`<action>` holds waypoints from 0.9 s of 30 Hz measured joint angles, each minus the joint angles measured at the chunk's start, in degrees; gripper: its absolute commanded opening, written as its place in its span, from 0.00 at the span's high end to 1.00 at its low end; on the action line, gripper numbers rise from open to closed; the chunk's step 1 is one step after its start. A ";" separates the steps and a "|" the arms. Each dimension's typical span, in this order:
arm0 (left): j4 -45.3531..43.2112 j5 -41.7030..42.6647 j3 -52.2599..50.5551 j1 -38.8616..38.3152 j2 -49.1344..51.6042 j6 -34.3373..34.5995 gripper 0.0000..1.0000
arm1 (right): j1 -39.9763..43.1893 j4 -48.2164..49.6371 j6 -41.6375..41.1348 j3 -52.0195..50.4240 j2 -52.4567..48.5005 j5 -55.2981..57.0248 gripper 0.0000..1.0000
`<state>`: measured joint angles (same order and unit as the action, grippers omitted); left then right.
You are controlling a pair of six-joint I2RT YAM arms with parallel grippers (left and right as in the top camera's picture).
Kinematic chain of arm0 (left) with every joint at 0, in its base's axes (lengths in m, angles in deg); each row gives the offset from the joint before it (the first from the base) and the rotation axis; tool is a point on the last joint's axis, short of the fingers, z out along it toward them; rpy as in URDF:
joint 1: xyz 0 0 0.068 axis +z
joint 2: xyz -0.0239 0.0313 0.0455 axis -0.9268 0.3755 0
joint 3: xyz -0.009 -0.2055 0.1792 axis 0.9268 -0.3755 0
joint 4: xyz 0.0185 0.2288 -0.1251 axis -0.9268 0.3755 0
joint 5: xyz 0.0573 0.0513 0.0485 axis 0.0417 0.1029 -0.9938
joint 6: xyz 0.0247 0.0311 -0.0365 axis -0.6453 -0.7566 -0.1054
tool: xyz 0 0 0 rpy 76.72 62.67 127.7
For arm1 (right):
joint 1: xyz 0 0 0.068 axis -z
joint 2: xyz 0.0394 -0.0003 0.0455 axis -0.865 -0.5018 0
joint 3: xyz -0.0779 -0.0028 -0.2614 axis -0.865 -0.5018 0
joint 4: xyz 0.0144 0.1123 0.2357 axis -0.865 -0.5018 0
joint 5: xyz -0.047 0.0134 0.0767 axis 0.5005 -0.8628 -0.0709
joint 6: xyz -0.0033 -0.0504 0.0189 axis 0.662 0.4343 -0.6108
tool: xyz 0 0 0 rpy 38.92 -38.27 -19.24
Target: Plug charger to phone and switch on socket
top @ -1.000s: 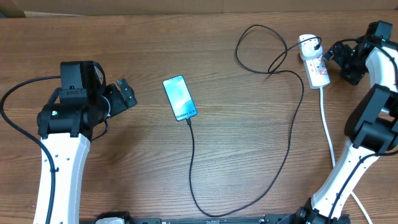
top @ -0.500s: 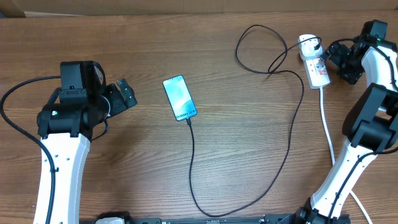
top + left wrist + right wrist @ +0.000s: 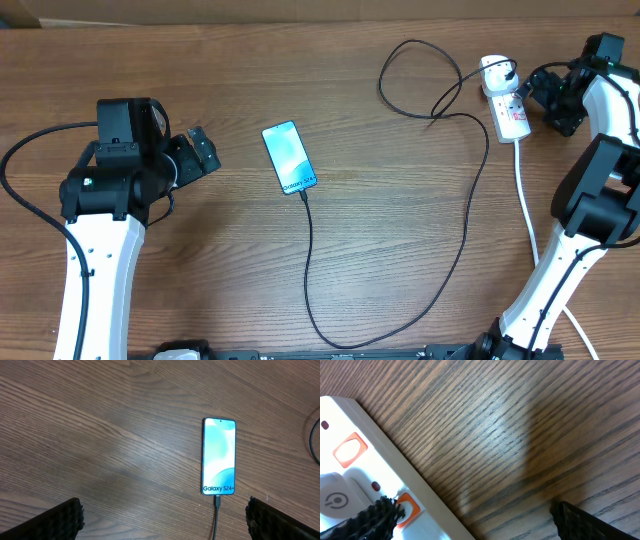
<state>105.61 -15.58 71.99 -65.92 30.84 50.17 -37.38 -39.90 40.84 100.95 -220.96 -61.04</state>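
Note:
The phone (image 3: 289,157) lies flat mid-table with its light-blue screen lit; the left wrist view shows the phone (image 3: 218,456) ahead of my fingers. The charger (image 3: 466,225), a thin black cable, has its connector tip (image 3: 217,501) in the phone's lower edge. It loops over the table to the socket's far end. The socket (image 3: 508,102) is a white strip at the far right. My left gripper (image 3: 200,152) (image 3: 165,527) hangs open, left of the phone. My right gripper (image 3: 536,92) (image 3: 475,522) is open beside the socket (image 3: 355,477), one fingertip (image 3: 372,519) over an orange-rimmed switch (image 3: 406,508).
A thick white cord (image 3: 527,205) runs from the socket toward the table's near right edge, past my right arm's base. The charger's slack makes a loop (image 3: 410,75) at the back and a long bend (image 3: 335,340) near the front edge.
My right gripper has shifted slightly left toward the socket, then stayed put. The left arm, phone and cable have not moved.

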 measured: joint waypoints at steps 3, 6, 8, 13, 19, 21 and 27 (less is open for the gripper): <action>0.00 0.00 0.00 0.00 0.00 0.00 0.00 | 0.02 -0.24 0.15 0.02 0.00 -0.26 0.00; 0.00 0.00 0.00 0.00 0.00 0.00 0.00 | 0.02 -0.66 0.61 0.11 0.00 -0.66 0.00; -0.02 0.00 0.00 0.00 0.00 0.00 0.01 | 0.00 -1.03 0.90 0.17 0.00 -1.22 0.00; -0.02 0.00 0.00 0.00 0.00 0.00 0.00 | 0.00 -1.46 1.44 0.20 0.00 -1.51 0.00; 0.00 0.02 0.00 0.00 0.00 0.00 0.01 | 0.00 -1.25 1.70 0.20 0.00 -1.51 0.00; 0.00 0.00 0.00 0.00 0.00 0.00 0.00 | 0.02 -1.22 1.79 0.22 0.00 -1.53 0.00; 0.00 0.00 0.00 0.00 0.00 0.00 0.00 | 0.37 -2.25 1.86 2.19 -0.24 -1.29 0.00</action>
<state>105.61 -15.58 71.99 -65.92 30.84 50.17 -37.01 -42.15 42.70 103.13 -221.20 -62.32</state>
